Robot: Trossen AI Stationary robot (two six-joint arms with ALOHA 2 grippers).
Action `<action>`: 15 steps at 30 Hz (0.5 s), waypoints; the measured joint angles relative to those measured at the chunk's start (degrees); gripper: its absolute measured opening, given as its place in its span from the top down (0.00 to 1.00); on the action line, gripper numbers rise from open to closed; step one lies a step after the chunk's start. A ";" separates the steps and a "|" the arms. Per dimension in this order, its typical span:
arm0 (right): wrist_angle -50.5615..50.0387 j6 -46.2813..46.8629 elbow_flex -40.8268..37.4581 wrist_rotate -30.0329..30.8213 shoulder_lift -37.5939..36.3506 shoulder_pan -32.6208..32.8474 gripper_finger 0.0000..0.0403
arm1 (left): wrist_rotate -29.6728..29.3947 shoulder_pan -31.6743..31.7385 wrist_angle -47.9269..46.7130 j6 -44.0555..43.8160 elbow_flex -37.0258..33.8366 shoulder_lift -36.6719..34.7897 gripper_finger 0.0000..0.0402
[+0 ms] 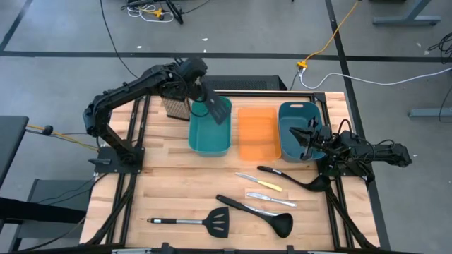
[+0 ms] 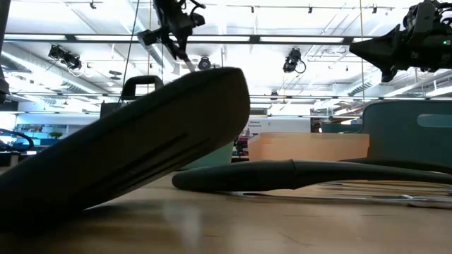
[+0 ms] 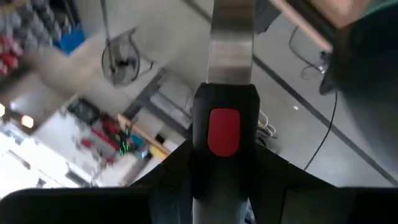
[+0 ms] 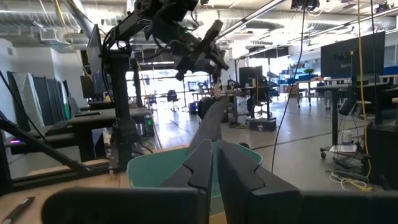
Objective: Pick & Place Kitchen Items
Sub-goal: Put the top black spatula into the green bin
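Nearest the low camera lies the black head of the steel-handled spatula [image 1: 216,224], on the front of the desk [image 1: 176,183] and filling most of that view; it looks not yet collected.

Largest on the desk are three bins in a row at the back: a teal bin [image 1: 210,130] on the left, an orange bin [image 1: 256,134] in the middle and a rounder teal bin [image 1: 295,132] on the right. They read as the drop points for the utensils.

The left arm reaches from its base at the desk's left edge to hold the left pincer [image 1: 195,90] above the left teal bin. It is clenched on the red-and-black spatula [image 1: 215,109] by the handle, as its wrist view shows, so the blade hangs tilted over the bin's opening, seemingly ready to go in.

The right pincer [image 1: 305,135] hovers over the right teal bin with its fingers pressed together and nothing between them, apparently waiting.

Left on the desk in front of the bins are two long ladles [image 1: 293,180] [image 1: 258,214], then the yellow-handled knife [image 1: 260,183] and a silver table knife [image 1: 270,198] between them. A metal box grater [image 1: 174,108] stands just behind the left bin.
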 joint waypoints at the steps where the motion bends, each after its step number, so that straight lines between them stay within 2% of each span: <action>1: -0.02 0.00 0.00 0.00 -0.01 0.01 0.92 | 0.65 -0.49 -0.22 0.31 -0.11 0.00 0.71; 8: -0.07 -0.02 0.00 0.00 -0.01 0.00 0.92 | 0.83 -3.77 3.92 5.30 -8.09 0.00 0.71; 15: -0.09 -0.02 0.00 0.02 0.01 -0.01 0.92 | -0.34 -4.97 15.74 11.66 -16.79 0.11 0.71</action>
